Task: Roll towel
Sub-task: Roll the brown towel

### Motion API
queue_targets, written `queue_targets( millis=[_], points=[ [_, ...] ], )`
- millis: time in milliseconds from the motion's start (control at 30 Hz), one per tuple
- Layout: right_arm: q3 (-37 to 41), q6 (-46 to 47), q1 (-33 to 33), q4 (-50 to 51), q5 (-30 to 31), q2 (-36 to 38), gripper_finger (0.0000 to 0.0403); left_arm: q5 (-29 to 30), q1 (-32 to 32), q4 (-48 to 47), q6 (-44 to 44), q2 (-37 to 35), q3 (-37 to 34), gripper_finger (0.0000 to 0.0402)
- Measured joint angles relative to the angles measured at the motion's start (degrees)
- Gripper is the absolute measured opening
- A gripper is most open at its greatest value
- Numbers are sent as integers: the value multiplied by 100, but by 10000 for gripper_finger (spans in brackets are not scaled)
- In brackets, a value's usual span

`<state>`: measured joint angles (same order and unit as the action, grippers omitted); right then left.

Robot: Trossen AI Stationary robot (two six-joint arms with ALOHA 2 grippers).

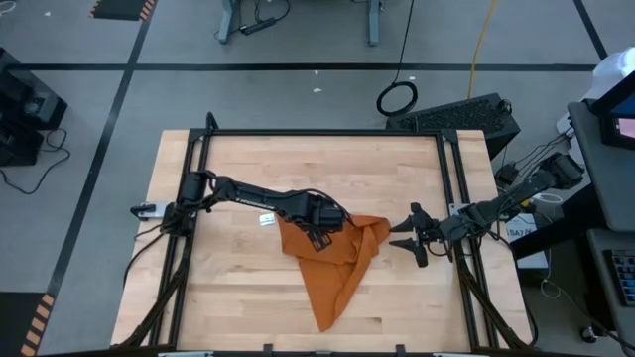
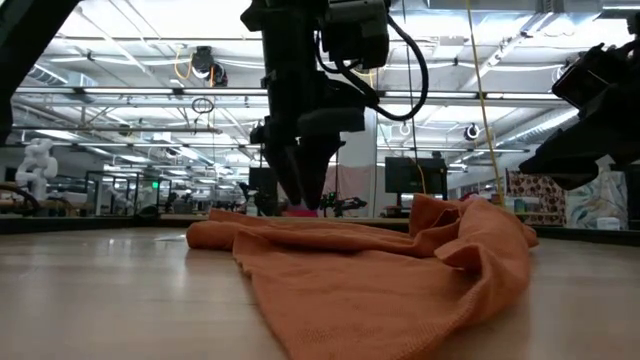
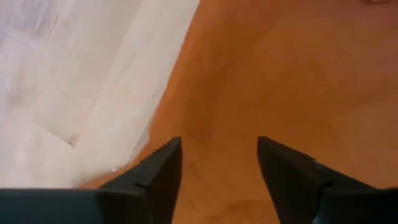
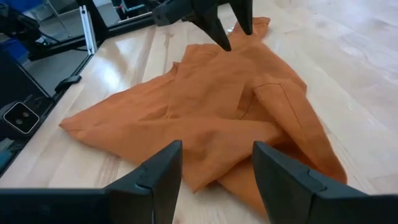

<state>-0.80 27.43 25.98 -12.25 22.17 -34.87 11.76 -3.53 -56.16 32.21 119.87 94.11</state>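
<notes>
The rust-orange towel (image 1: 332, 268) lies crumpled on the wooden table, with folds bunched at its right corner (image 4: 280, 106) and a long point toward the near edge. My left gripper (image 3: 217, 155) is open and points down over the towel's far-left part. It also shows in the low view (image 2: 300, 200) and in the right wrist view (image 4: 235, 38). My right gripper (image 4: 214, 174) is open and empty, level with the table, just right of the towel's right corner (image 1: 397, 235). My left gripper's open fingers (image 4: 224, 43) stand at the towel's far-left part (image 3: 217, 93), near its edge, pointing down from above. I cannot tell whether the tips touch the cloth. The towel lies flat on the table under them.
A small white bit (image 1: 266, 220) lies on the table beside the towel's left corner. A black frame (image 1: 327, 133) runs round the table top. Bare wood lies at the far side (image 1: 327, 169) and the near left (image 1: 238, 288).
</notes>
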Motion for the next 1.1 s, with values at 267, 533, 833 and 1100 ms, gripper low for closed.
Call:
queue_targets(
  millis=[267,533,833,1100],
  points=[
    [0,-52,-55,2,288,1,185,544,146,89,-634,-3,-80,205],
    [-2,73,-203,-18,429,-148,185,406,445,467,-908,-1,-576,59],
    [-4,-25,-205,-529,643,-569,185,363,450,179,-1002,-52,-323,4],
    [-7,-126,-271,-1271,638,-1029,185,-327,283,175,-827,-183,-78,61]
  ],
)
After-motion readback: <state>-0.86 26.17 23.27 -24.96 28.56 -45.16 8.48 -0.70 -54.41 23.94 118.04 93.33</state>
